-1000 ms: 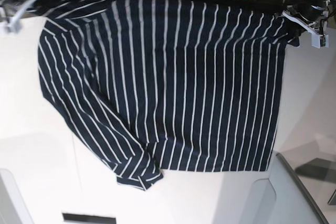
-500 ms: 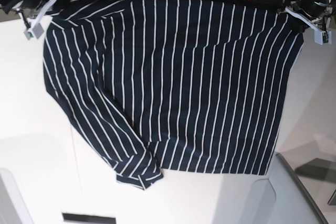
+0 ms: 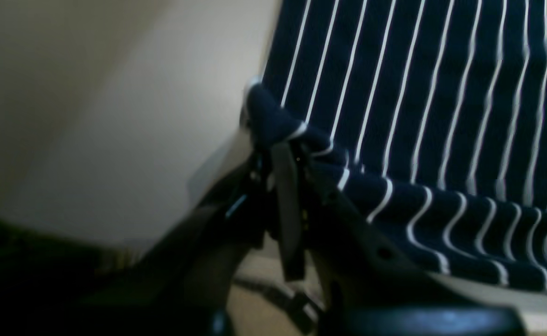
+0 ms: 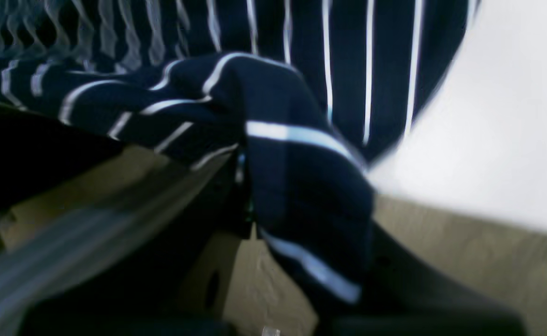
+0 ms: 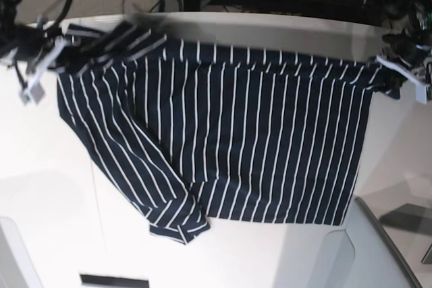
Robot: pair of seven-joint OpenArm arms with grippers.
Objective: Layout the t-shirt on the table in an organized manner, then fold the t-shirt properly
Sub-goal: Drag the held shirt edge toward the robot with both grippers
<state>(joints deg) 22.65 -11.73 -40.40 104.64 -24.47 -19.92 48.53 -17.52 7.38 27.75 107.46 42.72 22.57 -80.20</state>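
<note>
Left end effector (image 3: 282, 154) is clenched on a bunched corner of the t-shirt (image 5: 256, 139), seen in the left wrist view with fabric pinched between its jaws; in the base view it sits at the right edge of the frame, upper part. Right end effector (image 4: 250, 186) is likewise clamped on the opposite corner, with striped cloth draped over its jaw, and appears at the upper left of the base view (image 5: 37, 65). I hold both corners at once so that the far edge of the garment is stretched taut between the arms, which I judge to be the layout step: tension along that edge pulls the body flat on the bench (image 5: 40, 207) before any fold is made. The t-shirt lies spread over the middle of the bench, one sleeve folded under at the lower left of the garment. Compared with half a second ago, the held edge has dropped toward the lower part of the frame, so a strip of bare bench now shows beyond it; the left-hand corner in the base view is blurred by motion, and both arms sit lower and farther out.
</note>
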